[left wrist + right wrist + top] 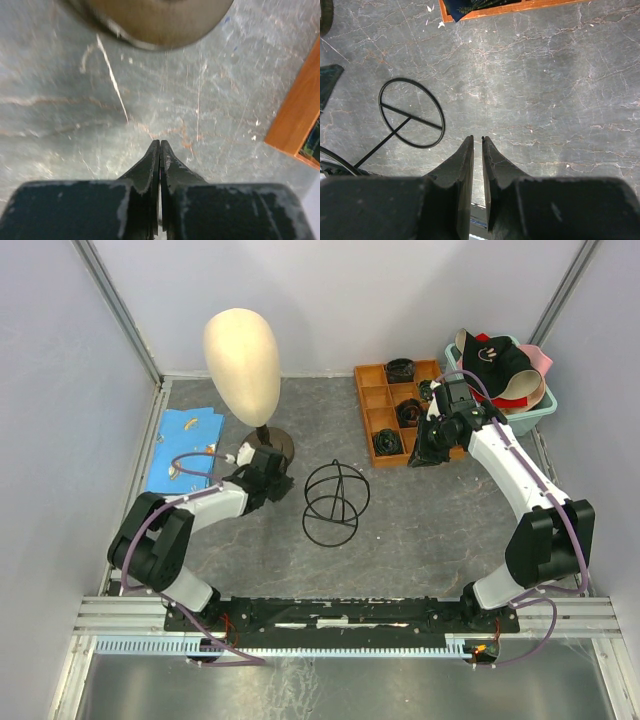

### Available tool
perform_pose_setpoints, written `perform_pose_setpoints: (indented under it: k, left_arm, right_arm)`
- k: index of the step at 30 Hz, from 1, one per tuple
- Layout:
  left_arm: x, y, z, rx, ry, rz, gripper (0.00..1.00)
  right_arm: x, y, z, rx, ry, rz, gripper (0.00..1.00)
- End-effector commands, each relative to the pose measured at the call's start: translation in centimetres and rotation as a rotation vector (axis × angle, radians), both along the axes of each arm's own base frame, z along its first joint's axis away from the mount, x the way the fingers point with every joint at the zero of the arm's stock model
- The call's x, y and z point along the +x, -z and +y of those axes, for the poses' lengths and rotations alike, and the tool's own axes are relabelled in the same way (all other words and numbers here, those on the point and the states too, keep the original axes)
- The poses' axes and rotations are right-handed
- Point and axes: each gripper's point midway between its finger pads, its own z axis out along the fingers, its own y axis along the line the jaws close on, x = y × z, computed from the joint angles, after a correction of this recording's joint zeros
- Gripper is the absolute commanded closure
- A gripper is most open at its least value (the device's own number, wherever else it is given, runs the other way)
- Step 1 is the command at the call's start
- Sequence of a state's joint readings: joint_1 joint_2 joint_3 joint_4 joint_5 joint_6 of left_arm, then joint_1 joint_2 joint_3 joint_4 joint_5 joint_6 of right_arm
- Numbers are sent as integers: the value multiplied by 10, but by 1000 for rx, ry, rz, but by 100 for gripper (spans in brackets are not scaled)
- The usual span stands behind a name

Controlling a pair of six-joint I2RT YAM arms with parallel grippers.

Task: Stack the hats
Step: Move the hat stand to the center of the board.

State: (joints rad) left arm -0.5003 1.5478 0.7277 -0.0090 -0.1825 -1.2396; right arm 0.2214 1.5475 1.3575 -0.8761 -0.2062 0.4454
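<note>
The hats lie piled in a teal tub (537,414) at the back right. A black cap with a pale logo (492,356) is on top, with a pink hat (541,358) and a tan one (521,392) beside it. My right gripper (420,456) (477,137) hovers over bare table in front of the wooden tray, its jaws a narrow gap apart with nothing between them. My left gripper (280,480) (160,142) is shut and empty, low over the table just in front of the mannequin stand's brown base (155,20).
A cream mannequin head (242,358) stands at the back left. A black wire hat frame (335,503) (411,112) sits mid-table. A wooden compartment tray (385,405) (295,122) holds dark rolled items. A blue cloth (185,445) lies by the left wall.
</note>
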Motion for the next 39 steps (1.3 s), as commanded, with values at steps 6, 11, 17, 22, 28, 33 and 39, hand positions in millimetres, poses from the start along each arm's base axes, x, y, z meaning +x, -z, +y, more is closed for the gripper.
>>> perform_pose_setpoints:
  k: [6, 11, 17, 22, 28, 33, 39]
  left_arm:
    - [48, -20, 55, 510, 75, -103, 97]
    - [53, -1, 62, 621, 114, -20, 97]
    - [58, 17, 64, 671, 130, 73, 97]
    - [75, 17, 83, 679, 91, 94, 97]
    - [104, 20, 111, 702, 94, 129, 97]
    - [139, 17, 117, 721, 128, 125, 97]
    - [172, 25, 117, 725, 161, 111, 97]
  right_arm:
    - [4, -23, 1, 17, -3, -67, 80]
    - [4, -24, -2, 1, -2, -68, 80]
    - [6, -24, -4, -8, -1, -71, 80]
    - [6, -18, -5, -20, -5, -56, 80]
    - [8, -10, -7, -30, -5, -40, 80]
    - [13, -9, -7, -30, 0, -38, 80]
    - [22, -15, -6, -33, 2, -43, 80]
